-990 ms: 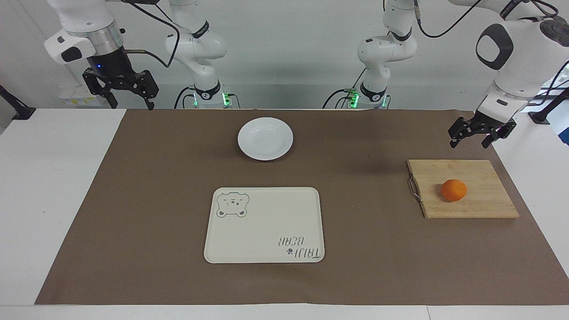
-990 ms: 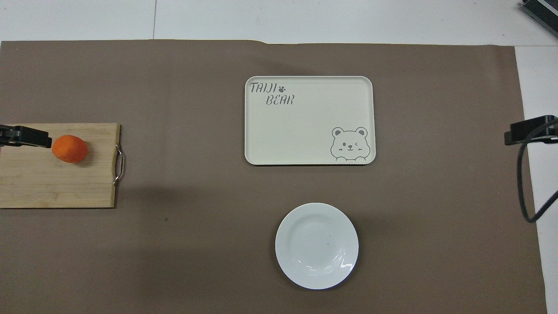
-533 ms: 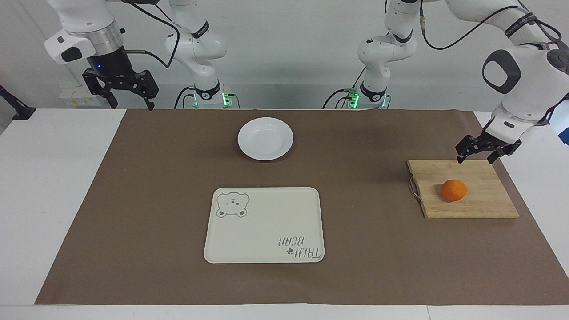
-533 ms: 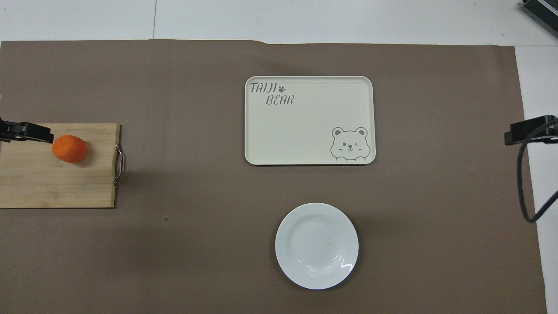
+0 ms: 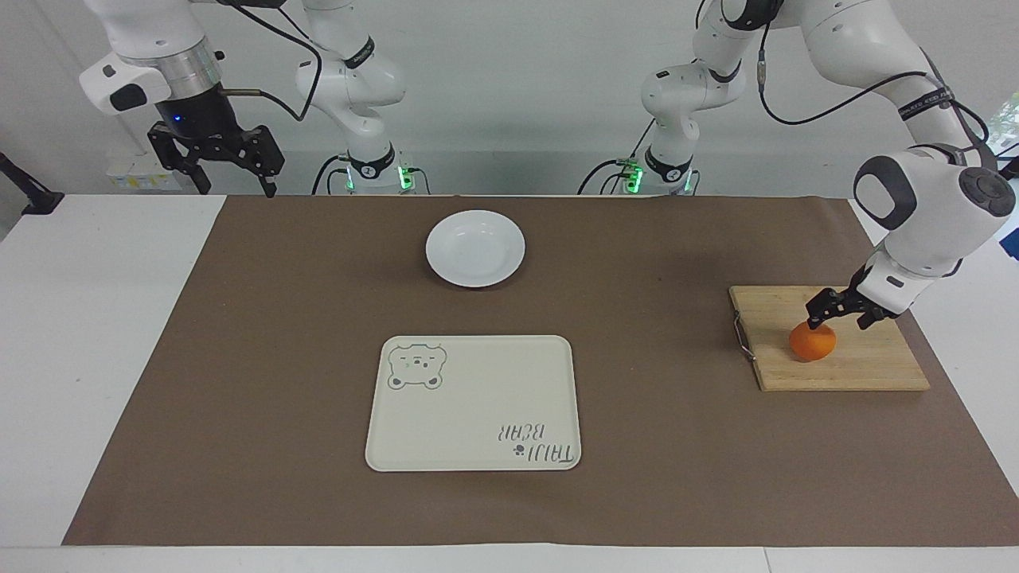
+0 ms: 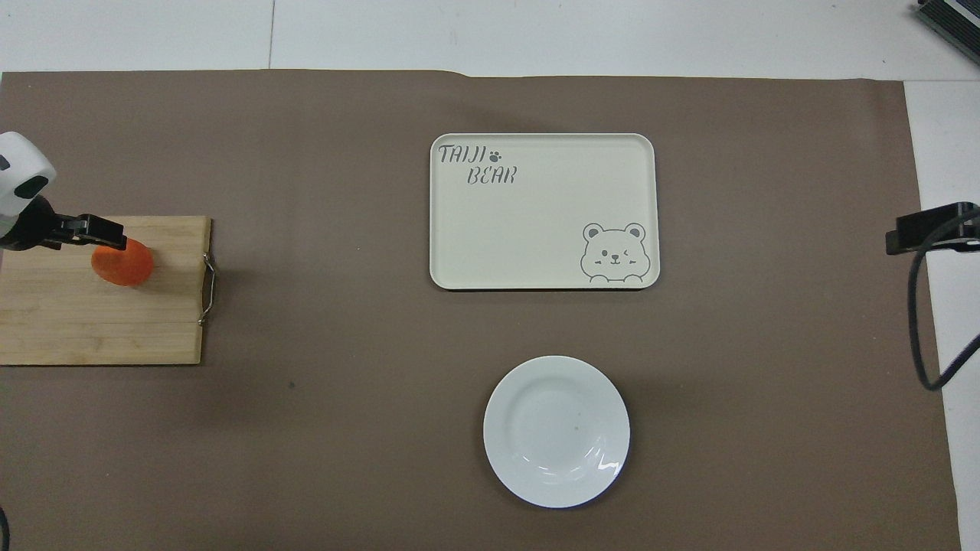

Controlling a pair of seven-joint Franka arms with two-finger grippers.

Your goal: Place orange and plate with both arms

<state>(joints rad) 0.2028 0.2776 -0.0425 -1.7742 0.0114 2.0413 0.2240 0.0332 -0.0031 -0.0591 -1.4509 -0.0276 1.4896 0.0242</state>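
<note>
One plate point(image 5: 475, 247) is sat closest to the robots, then one tray point(image 5: 473, 403). One orange point(image 5: 813, 342) is parked on the board point(image 5: 828, 337) at the left arm's end. The left gripper point(image 5: 837, 313) is spread wide right over it; only the facing view shows the right gripper point(image 5: 231, 173) fully, parked wide open.

In the overhead view the board point(image 6: 99, 321) runs off the picture's edge, and one finger point(image 6: 96, 229) of the left end effector point(image 5: 837, 318) covers part of the orange point(image 6: 122, 266). Whether it touches the orange cannot be told. Only a tip of the right end effector point(image 6: 930, 229) shows there.
</note>
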